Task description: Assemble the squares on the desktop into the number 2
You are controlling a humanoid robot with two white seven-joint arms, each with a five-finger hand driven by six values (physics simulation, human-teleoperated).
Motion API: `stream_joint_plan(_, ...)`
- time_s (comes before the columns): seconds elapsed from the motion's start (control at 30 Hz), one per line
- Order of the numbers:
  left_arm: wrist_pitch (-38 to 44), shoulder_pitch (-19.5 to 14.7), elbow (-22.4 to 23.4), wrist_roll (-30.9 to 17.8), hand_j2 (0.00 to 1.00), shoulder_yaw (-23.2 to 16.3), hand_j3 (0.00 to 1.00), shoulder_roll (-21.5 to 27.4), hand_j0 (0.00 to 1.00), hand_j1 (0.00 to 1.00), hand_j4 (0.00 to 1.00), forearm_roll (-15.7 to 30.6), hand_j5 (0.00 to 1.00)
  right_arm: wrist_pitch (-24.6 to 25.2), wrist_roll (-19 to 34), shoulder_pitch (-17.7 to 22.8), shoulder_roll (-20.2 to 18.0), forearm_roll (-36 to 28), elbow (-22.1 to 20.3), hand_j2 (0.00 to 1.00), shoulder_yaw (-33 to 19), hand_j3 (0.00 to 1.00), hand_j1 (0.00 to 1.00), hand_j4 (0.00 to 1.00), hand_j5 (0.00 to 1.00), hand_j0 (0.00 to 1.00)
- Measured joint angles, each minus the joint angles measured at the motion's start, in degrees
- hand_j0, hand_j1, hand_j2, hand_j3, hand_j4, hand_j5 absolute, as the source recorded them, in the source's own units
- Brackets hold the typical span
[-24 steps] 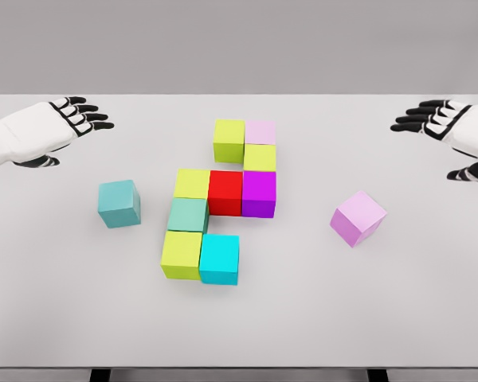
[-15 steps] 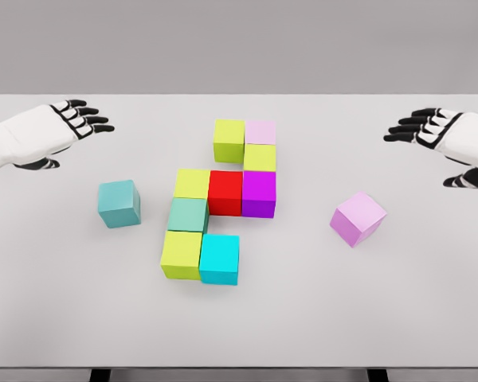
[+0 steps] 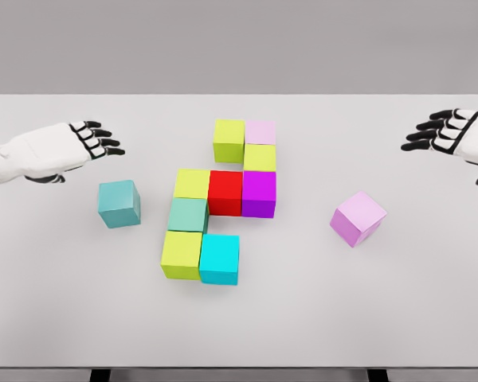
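Joined cubes form a shape at the table's middle: a lime cube (image 3: 229, 140) and pale pink cube (image 3: 260, 132) on top, a yellow-green cube (image 3: 260, 157), then a row of yellow-green (image 3: 192, 183), red (image 3: 225, 192) and magenta (image 3: 259, 193), a sea-green cube (image 3: 187, 214), and a lime (image 3: 181, 254) and cyan cube (image 3: 220, 259) at the bottom. A loose teal cube (image 3: 118, 203) lies to the left, a loose pink cube (image 3: 358, 217) to the right. My left hand (image 3: 92, 142) hovers open above and left of the teal cube. My right hand (image 3: 446, 131) is open at the far right edge.
The white table (image 3: 303, 318) fills the view, with its front edge near the bottom of the picture. A grey wall stands behind it.
My left hand has dropped lower and moved right, toward the teal cube. My right hand has drawn back to the right edge. No cube has moved.
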Motion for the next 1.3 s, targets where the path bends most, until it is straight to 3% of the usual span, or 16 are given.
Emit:
stream_joint_plan(0.07, 0.0, -0.01, -0.12, -0.1, 1.0, -0.77, 1.0, 0.3, 1.0, 1.0, 1.0, -0.02, 1.0, -0.06, 0.2, -5.01, -0.27, 0.11, -0.03, 1.0, 2.72, 1.0, 1.0, 1.0, 1.0, 1.0)
stream_joint_plan(0.2, 0.0, -0.01, -0.81, -0.89, 1.0, -1.72, 1.0, 0.56, 1.0, 1.0, 1.0, -0.06, 1.0, 0.02, 0.24, -27.96, 0.04, -0.32, -0.01, 1.0, 20.06, 1.0, 1.0, 1.0, 1.0, 1.0)
stream_joint_plan(0.4, -0.01, 0.17, -2.68, -2.29, 1.0, -3.55, 1.0, 0.36, 1.0, 1.0, 1.0, -0.02, 1.0, -0.02, 0.35, -40.08, 3.07, 0.02, 0.09, 1.0, 40.0, 1.0, 1.0, 1.0, 1.0, 1.0)
stream_joint_plan(0.63, -0.01, 0.53, -3.99, -2.46, 1.0, -4.33, 1.0, 0.53, 1.0, 1.0, 1.0, 1.62, 1.0, -0.01, 0.49, -40.87, 5.9, 0.02, -0.04, 1.0, 47.86, 1.0, 1.0, 1.0, 1.0, 1.0)
stream_joint_plan(1.3, -0.01, 0.7, -3.98, -2.06, 1.0, -6.37, 1.0, 3.81, 1.0, 1.0, 1.0, 10.91, 1.0, 0.0, 3.05, -39.99, 9.64, 3.74, 0.21, 1.0, 52.5, 1.0, 1.0, 1.0, 1.0, 1.0)
